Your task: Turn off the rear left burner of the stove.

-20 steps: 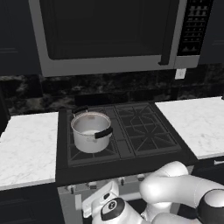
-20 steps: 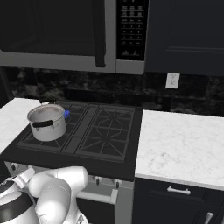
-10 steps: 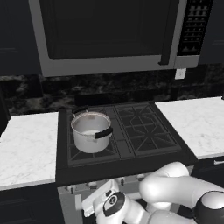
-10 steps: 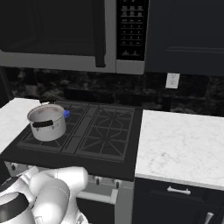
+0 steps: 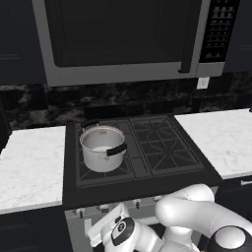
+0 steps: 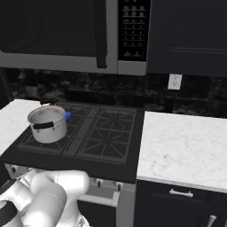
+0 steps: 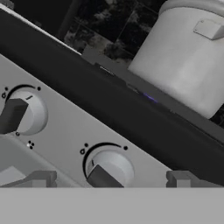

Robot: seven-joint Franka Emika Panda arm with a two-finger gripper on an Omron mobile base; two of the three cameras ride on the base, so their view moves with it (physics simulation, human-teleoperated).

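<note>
The stove [image 5: 147,186] [image 6: 84,165] is a black gas cooktop with a steel front and a row of small knobs. Its rear left burner [image 5: 109,125] lies behind the steel pot [image 5: 102,147] [image 6: 47,123], and a small blue flame [image 6: 67,116] shows beside the pot. In the hand view my gripper [image 7: 112,179] is open, close to the steel front. A round knob [image 7: 107,168] stands between the fingertips [image 7: 42,178], untouched. A second knob [image 7: 21,112] sits to its left. The pot [image 7: 186,57] looms above the stove's edge there.
A steel-framed microwave [image 5: 123,39] hangs over the stove. White marble counters [image 5: 29,167] [image 6: 181,146] flank the stove on both sides. My white arm [image 5: 192,216] folds low before the stove's front. Dark cabinets with a drawer handle [image 6: 181,193] stand at the right.
The hand has crept slightly up and left along the stove's front. The jaws stay open. Pot and stove have not moved.
</note>
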